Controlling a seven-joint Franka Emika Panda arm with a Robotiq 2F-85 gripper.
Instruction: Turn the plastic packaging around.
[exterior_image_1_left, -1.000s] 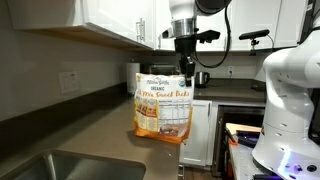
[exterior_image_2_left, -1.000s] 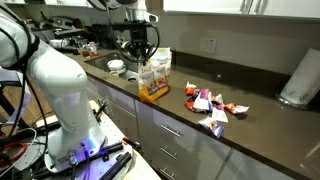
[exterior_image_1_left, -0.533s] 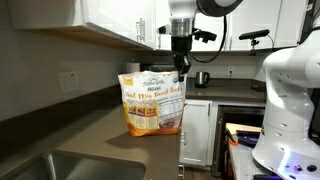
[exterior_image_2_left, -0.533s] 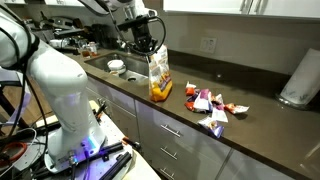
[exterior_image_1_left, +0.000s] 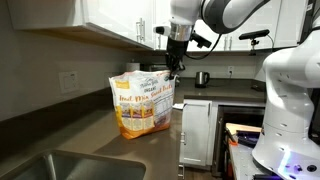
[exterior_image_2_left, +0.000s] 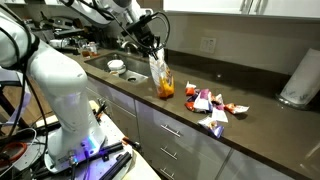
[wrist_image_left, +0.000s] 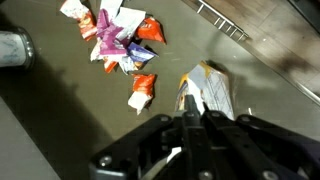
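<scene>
In an exterior view: end effector (exterior_image_1_left: 172, 68) clamped shut on the top seam of the plastic packaging (exterior_image_1_left: 147, 105), upright at the worktop (exterior_image_1_left: 90, 150); glossy, crinkly, flat-faced. Could slip from that thin seam.

In an exterior view: edge-on, slim, orange-bottomed; could topple if twisted fast.

Wrist view: shiny crumpled wrappers (wrist_image_left: 120, 40) nearby, liable to be swept.

plastic packaging (exterior_image_1_left: 146, 105): rotated, shifted along counter | tool (exterior_image_1_left: 172, 66): turned with it

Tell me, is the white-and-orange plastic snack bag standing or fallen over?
Standing: the snack bag sits bottom-down on the dark counter, the gripper pinching its top.
</scene>
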